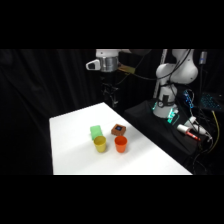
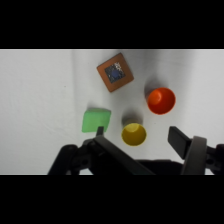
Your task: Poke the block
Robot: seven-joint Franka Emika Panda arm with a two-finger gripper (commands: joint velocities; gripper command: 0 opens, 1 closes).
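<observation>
On the table (image 1: 75,150), going left to right in the side view, sit a green block (image 1: 96,131), a yellow cup (image 1: 100,144) just in front of it, an orange cup (image 1: 120,144) near the yellow one, and the block (image 1: 118,130) just behind the orange cup, toward the table's far right edge. The block is brown with a dark spot on top and stands free, touching nothing as far as can be seen.

The gripper (image 1: 111,96) hangs high above the table's far end, well apart from everything. In the wrist view the jaws stand wide, the two fingers (image 2: 181,140) clearly separated with nothing between them. There the block (image 2: 115,72) lies toward the top of the view, beyond the green block (image 2: 95,120), yellow cup (image 2: 134,134) and orange cup (image 2: 161,100).

The poke seems not yet begun; the arm has a long descent to make.

The main risk is the crowding. The orange cup is close to the block, so a descent slightly off line could tip the light cup instead. With the jaws spread, one finger might catch a neighbour while the other meets the block. A hard push could also send the block off the nearby edge.
</observation>
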